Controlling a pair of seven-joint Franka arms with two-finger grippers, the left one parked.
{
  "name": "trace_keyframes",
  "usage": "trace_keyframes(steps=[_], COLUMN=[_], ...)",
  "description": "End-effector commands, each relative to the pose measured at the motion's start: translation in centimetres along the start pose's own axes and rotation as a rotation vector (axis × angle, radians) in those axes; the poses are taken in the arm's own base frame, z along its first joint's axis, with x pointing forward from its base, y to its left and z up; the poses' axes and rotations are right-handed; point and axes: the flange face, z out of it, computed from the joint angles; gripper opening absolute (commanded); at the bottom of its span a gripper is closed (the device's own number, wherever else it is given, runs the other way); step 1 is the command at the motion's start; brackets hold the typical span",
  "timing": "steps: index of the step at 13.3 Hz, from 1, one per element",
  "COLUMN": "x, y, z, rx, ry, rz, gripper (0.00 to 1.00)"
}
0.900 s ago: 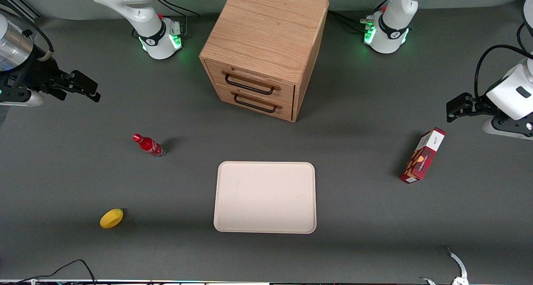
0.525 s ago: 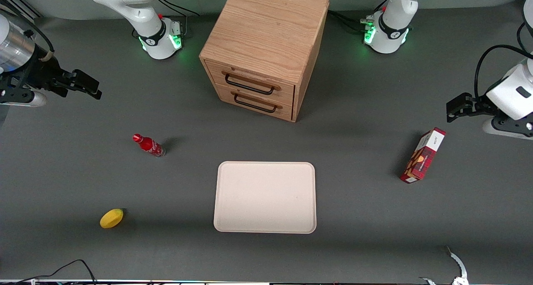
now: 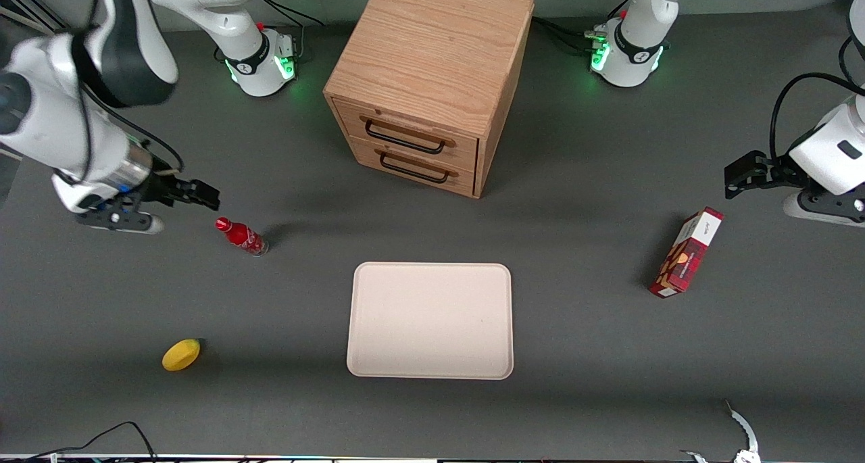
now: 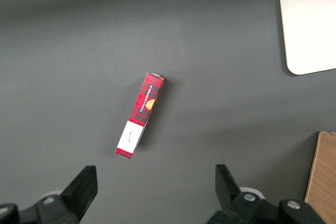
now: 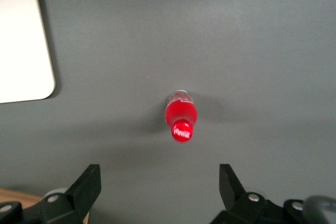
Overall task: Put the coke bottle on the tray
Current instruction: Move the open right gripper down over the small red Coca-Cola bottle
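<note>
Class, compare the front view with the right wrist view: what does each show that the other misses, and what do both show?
Only the front view shows the whole wooden drawer cabinet, the red plaid box and the whole tray. Only the right wrist view looks straight down on the coke bottle's cap, with the open gripper above and apart from it. Both show the coke bottle standing on the table, the tray bare, and the yellow fruit.

A small red coke bottle (image 5: 181,118) stands upright on a dark grey worktop (image 5: 131,40), seen from above, its red cap facing the camera. The gripper (image 5: 160,182) hangs above it, black fingers (image 5: 89,184) spread wide apart. A pale tray (image 5: 23,45) lies well apart from the bottle.
</note>
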Motion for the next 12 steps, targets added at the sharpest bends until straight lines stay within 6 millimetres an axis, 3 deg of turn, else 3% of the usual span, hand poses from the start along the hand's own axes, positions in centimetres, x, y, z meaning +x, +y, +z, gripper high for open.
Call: trace_keyframes(steps=[1,6,8,9,12], x=[-1.3,-1.7,-2.1,-2.1,-2.3], y=[0.7,1.3,1.4,1.4,1.3], z=[4.3,9.6,10.3,10.5,10.4], rx=[0.018,0.025,0.003,0.003,0.000], ry=[0.055,0.094,0.116,0.115,0.114], rz=[0.025,0.022,-0.010,-0.010,-0.018], gripper=[1.00,1.00,0.88,0.77,0.04])
